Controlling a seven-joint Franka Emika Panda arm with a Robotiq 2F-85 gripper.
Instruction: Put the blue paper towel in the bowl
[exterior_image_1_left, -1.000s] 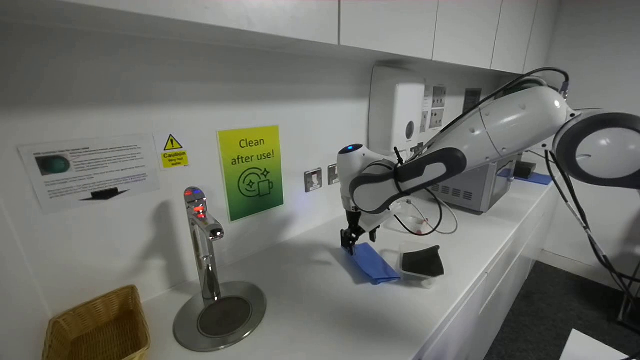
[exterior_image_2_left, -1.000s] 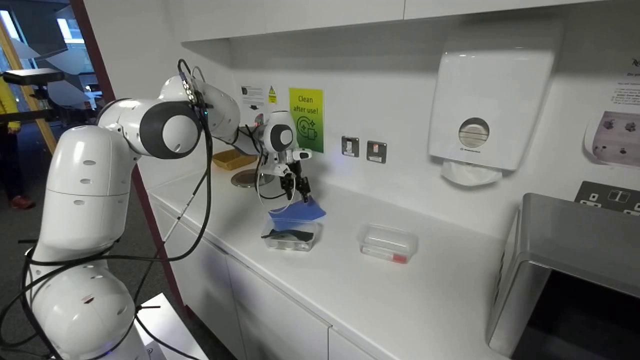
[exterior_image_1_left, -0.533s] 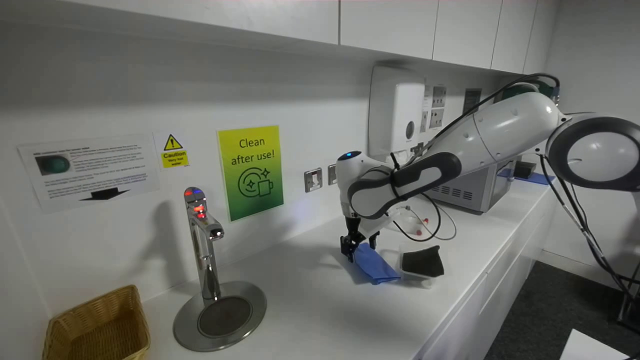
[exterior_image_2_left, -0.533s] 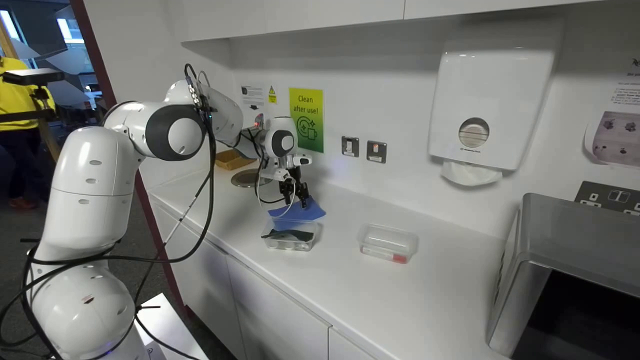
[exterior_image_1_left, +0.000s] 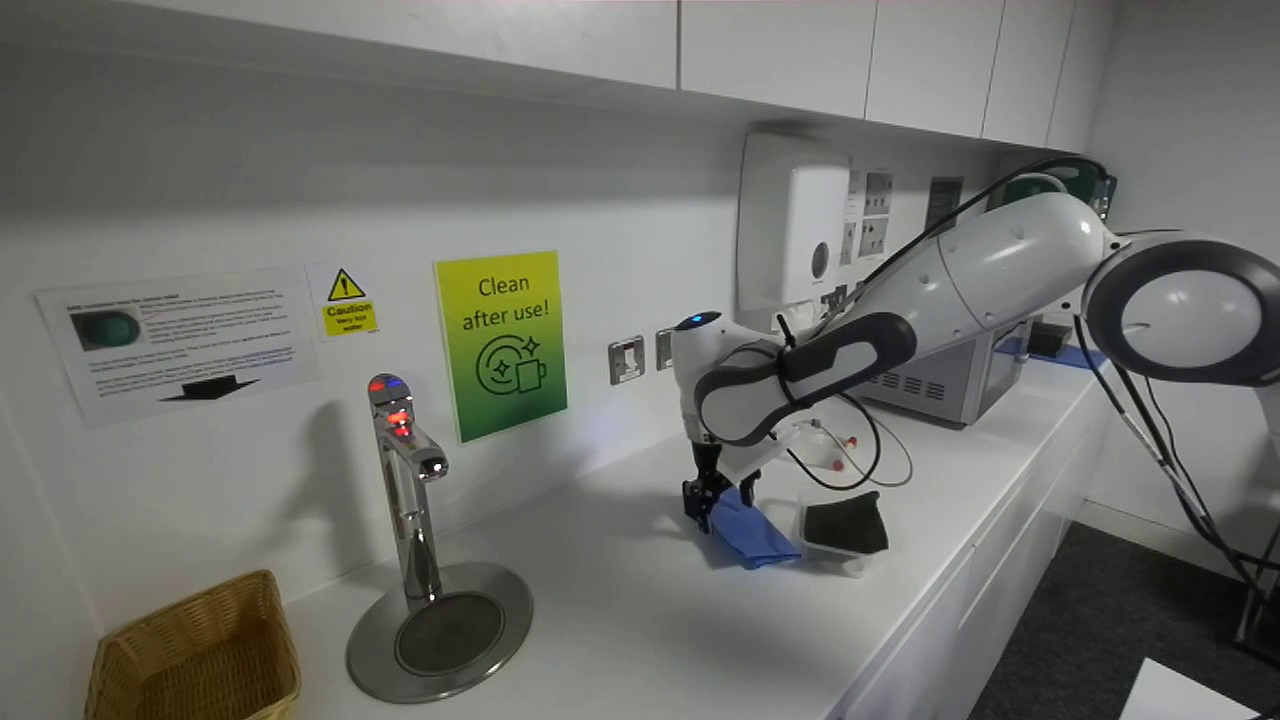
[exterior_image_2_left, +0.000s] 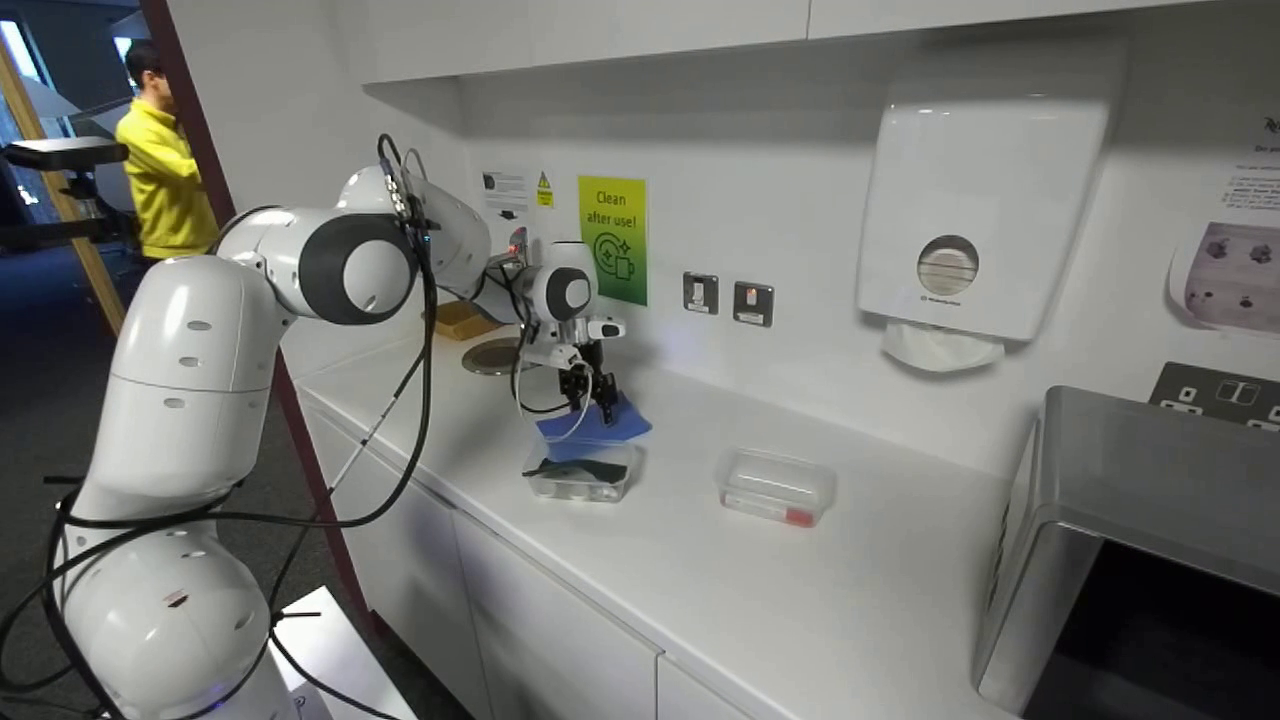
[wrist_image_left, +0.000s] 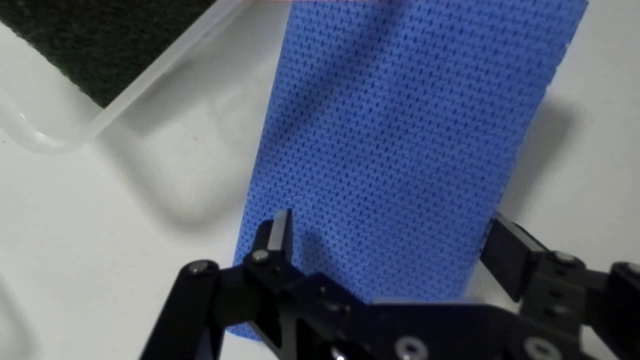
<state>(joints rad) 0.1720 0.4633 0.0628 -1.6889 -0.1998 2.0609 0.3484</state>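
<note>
Blue towel (wrist_image_left: 395, 140) beneath the hand (wrist_image_left: 391, 220); poster (exterior_image_1_left: 503, 345) reads "Clean after use!"

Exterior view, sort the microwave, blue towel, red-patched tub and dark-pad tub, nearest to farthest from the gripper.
In an exterior view:
1. Blue towel: directly below the gripper.
2. Dark-pad tub: beside the towel.
3. Red-patched tub: farther right.
4. Microwave: at the right edge.
</note>
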